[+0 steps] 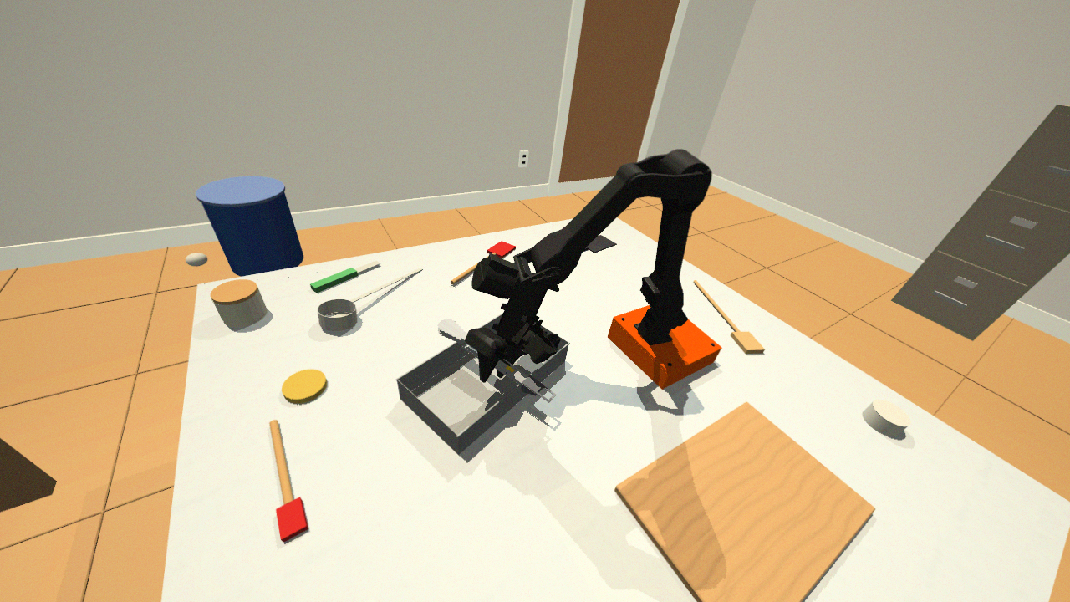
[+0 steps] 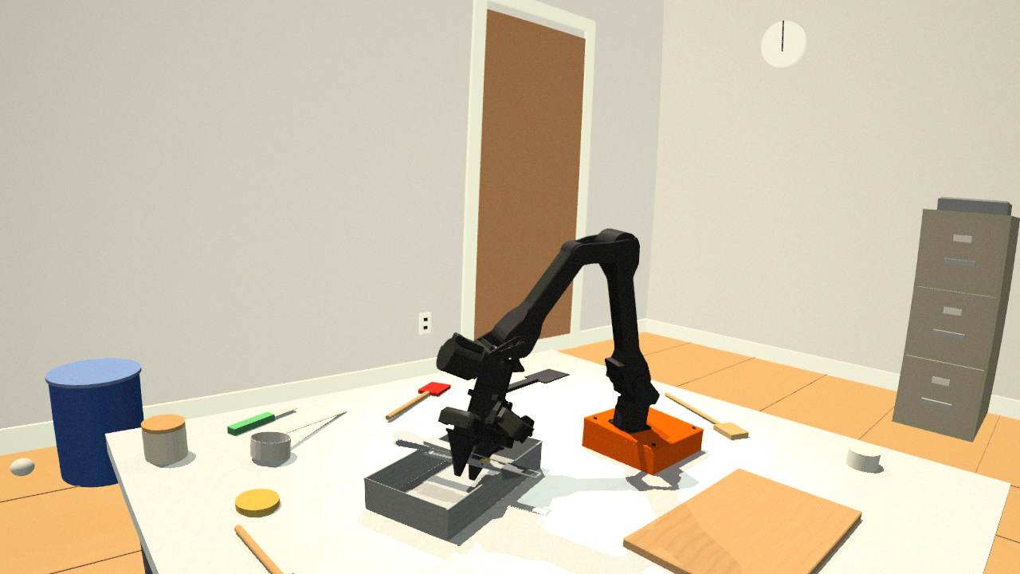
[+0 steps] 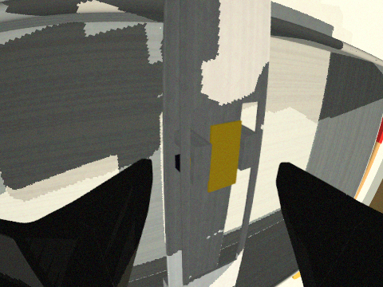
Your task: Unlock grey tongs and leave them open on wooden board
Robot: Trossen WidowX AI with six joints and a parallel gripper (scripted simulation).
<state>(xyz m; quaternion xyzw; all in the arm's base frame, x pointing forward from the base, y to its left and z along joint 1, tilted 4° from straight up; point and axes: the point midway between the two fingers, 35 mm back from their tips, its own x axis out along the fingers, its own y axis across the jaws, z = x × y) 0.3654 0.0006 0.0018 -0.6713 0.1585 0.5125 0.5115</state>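
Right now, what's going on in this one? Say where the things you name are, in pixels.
The robot's gripper [image 1: 496, 378] [image 2: 467, 477] [image 3: 216, 171] is open, its fingers on either side of the grey tongs [image 1: 531, 380] [image 2: 510, 467] [image 3: 199, 207] without gripping them. The tongs lie across the roasting tin [image 1: 426, 411] [image 2: 406, 506] [image 3: 343, 147]. They have yet to be picked up and left open on the wooden board [image 1: 748, 494] [image 2: 748, 520].
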